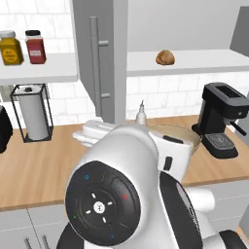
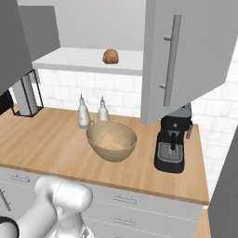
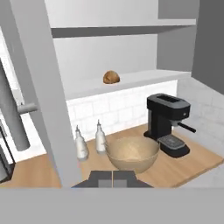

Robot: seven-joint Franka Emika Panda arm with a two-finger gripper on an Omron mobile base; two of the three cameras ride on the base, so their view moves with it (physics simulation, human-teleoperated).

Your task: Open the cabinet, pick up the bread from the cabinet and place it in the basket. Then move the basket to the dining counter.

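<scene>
White-tiled kitchen wall behind a light-wood worktop (image 2: 56, 139). Gripper (image 3: 112, 177) pressed fully together at the bottom of the hand view, tips meeting with nothing between them, poised well back from the basket (image 3: 132, 153) and just beside the edge of the open cabinet door (image 3: 41, 87). Basket tan, woven, bowl-shaped, upright on the worktop, nothing inside. Just behind it on its left, two small white bottles (image 3: 81, 144) side by side near the tiles. To its right, well apart from the rim, a black coffee machine (image 3: 168, 122) with its drip tray toward the front. Cabinet (image 2: 186, 56) standing open, both grey doors swung outward, long vertical bar handle (image 2: 171, 60) on the right door in the right base view. Bread (image 2: 110, 56) on the white shelf (image 2: 69, 60) inside, a small round golden-brown bun, alone, near the shelf's front edge, above and behind the basket. From the left base view: paper towel roll (image 1: 33, 116) in a black wire holder on the worktop at far left, and above it a yellow jar (image 1: 9, 47) and a red jar (image 1: 35, 46) together on a separate open shelf. Grey drawer fronts (image 2: 139, 209) below the worktop edge.
</scene>
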